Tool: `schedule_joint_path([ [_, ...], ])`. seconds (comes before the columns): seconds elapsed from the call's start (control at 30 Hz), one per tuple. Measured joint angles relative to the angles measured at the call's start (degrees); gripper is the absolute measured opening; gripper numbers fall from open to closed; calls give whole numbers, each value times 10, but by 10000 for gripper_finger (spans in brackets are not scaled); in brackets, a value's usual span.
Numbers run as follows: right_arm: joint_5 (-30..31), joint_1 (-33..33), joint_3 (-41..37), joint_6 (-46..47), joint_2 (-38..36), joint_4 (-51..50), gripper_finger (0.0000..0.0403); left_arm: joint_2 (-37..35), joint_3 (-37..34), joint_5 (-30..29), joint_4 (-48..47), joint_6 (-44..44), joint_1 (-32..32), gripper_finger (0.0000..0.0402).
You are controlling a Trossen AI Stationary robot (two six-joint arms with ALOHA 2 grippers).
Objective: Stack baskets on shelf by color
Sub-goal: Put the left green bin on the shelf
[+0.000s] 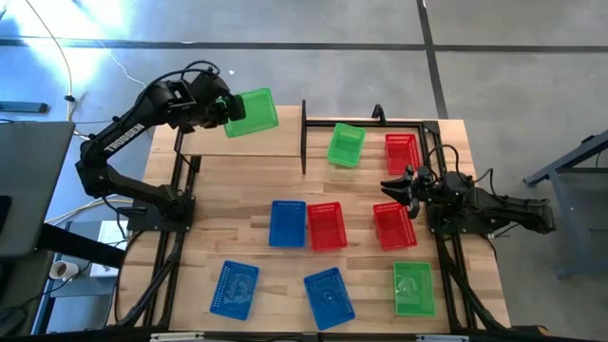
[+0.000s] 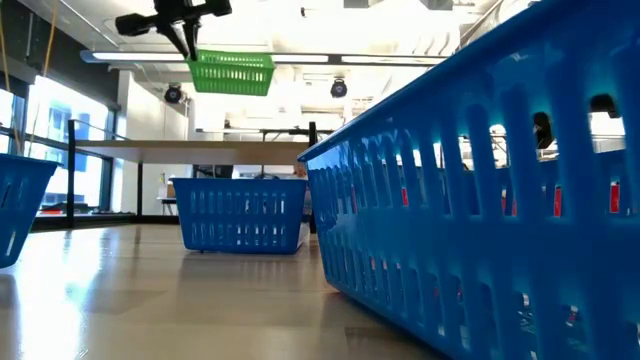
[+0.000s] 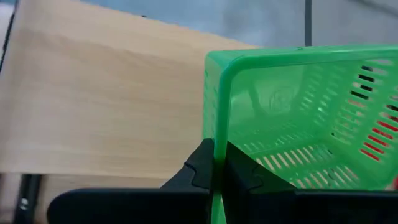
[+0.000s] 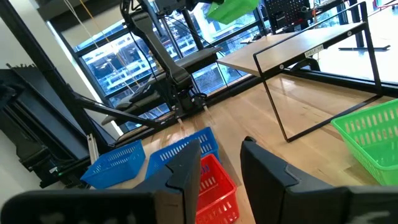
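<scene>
A green basket (image 2: 232, 72) is held aloft by a claw (image 2: 186, 38) pinched on its rim. Three blue baskets are seen on the table (image 2: 150, 300): one close (image 2: 480, 190), one farther back (image 2: 242, 215), one at the edge (image 2: 20, 205).

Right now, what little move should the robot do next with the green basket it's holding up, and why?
Probably move it left over the shelf, turning it, still held up. The left gripper is shut on the green basket's rim, holding it in the air above the shelf, whose board looks bare beneath it.
</scene>
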Motion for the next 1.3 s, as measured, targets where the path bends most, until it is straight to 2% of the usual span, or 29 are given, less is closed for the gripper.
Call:
schedule_joint_path([
  [0.3,0,0,0,0,0,0,101,-2,0,-43,-11,-236,-37,6],
  [0.5,0,0,0,0,0,0,101,-2,0,-91,-119,-438,-82,5],
  [0.63,0,0,0,0,0,0,101,-2,0,-135,-131,-536,-113,5],
  [0.87,0,0,0,0,0,0,101,0,-17,-158,-132,-611,-122,5],
  [1.17,0,0,0,0,0,0,101,-12,-106,-112,-125,-646,-109,5],
  [1.3,0,0,0,0,0,0,101,-33,-137,-114,-84,-651,-91,5],
])
